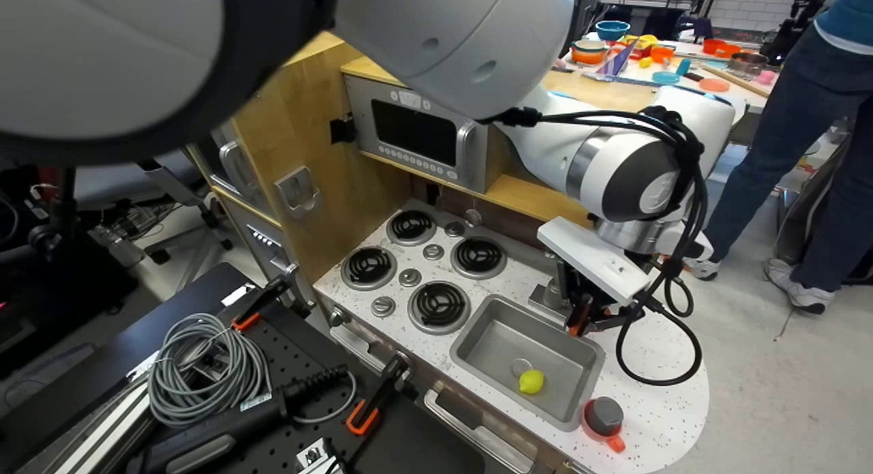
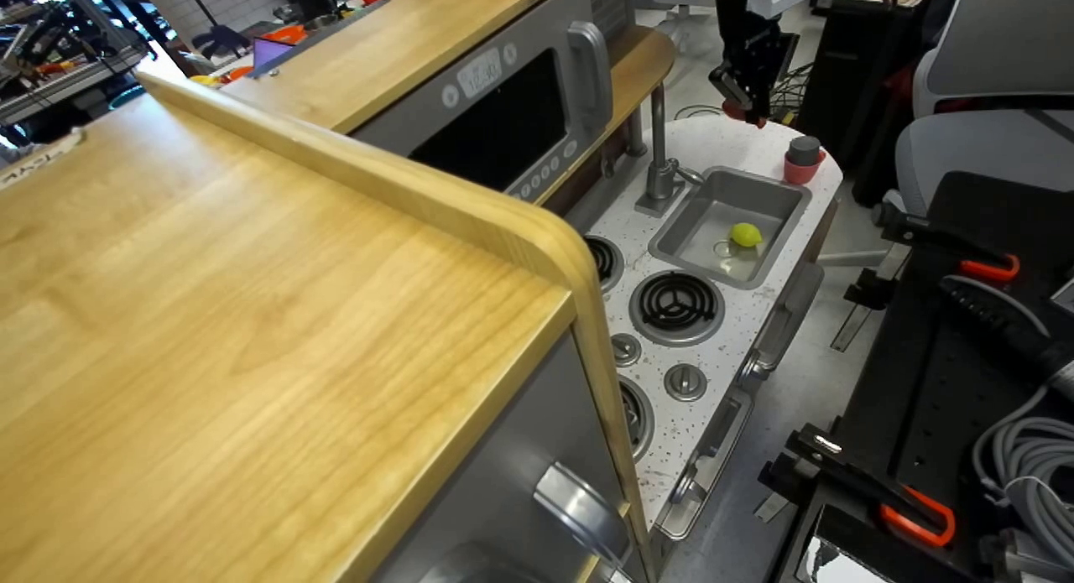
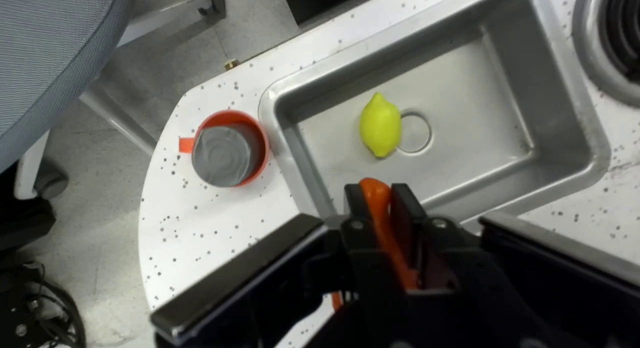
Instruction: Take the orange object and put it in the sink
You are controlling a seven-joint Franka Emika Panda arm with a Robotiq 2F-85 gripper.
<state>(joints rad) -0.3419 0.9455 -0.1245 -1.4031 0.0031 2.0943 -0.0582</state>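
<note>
Looks about half done. Has the orange object [image 3: 381, 213] pinched between the fingers [image 3: 355, 205], nearly together, with only its width left between. Seems lifted, judging by both exterior views: held above the tabletop [image 3: 200, 233], near the sink [image 3: 470, 107], apparently toward the tap [image 2: 660, 165] side. Overlaps the sink's rim in the wrist view, but cannot tell whether straight over the opening. Not in the sink yet. Needs next, most likely, a shift over the sink, some lowering, then letting go. Looks slim, smooth and bright orange, with a rounded tip poking past the fingers; turns darker and redder farther back in shadow. Can't name exactly; too covered. Going outward, note a yellow lemon [image 3: 380, 125] lying in the sink just beside the drain ring [image 3: 414, 132], possibly a bump risk at the drop. Next to the sink's end, see a red-orange cup [image 2: 801, 174] on the tabletop with a grey cylinder [image 2: 804, 149] inside; close in colour, so not to be confused with the target. Past the opposite end, see stove burners [image 1: 440, 305].
</note>
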